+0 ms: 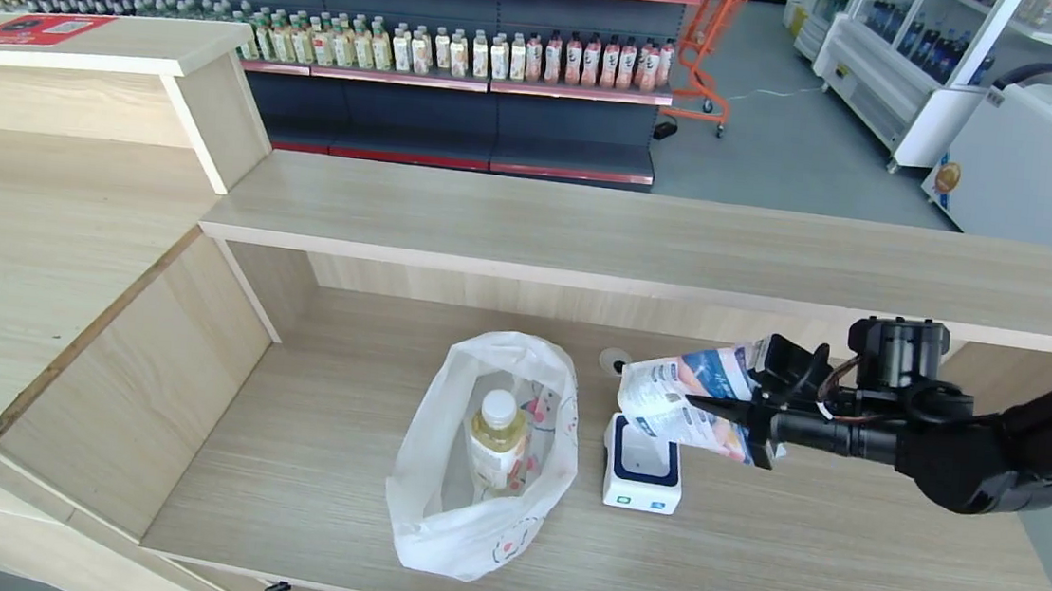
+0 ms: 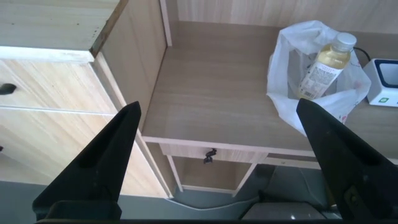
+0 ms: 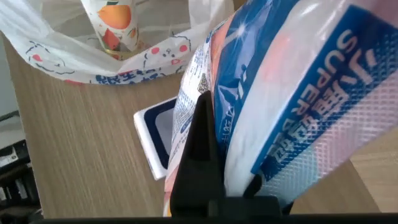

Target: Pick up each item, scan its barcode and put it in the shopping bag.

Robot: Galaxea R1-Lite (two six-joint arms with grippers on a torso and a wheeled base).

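Head view, right gripper (image 1: 746, 391): is clamping one end of the pouch (image 1: 684, 395), right of centre in the frame.
Pouch: is hanging just above the scanner (image 1: 641, 477). Its long axis is running roughly left-right across the frame, and its free end is pointing left.
Right wrist view: the pouch (image 3: 292, 93) is covering much of the scanner (image 3: 155, 134), whose window is peeking out beneath it.
Scanner: is sitting on the counter (image 1: 797, 567) at centre frame, under the pouch's free end.
Bag (image 1: 434, 478): is standing open just left of the scanner and is holding a bottle (image 1: 497, 436).
Key relation: the bag is lying to the left of the right gripper, beyond the scanner, roughly along the pouch's long axis. The drop is probably calling for a short carry leftward, free end leading.
Left gripper (image 2: 217, 109): is hovering with fingers spread apart and holding nothing, off the counter's near edge. The bag (image 2: 283, 102) is showing at the upper right of its view.
Nearer arm: the right, judging by its hold on the pouch close beside the bag.
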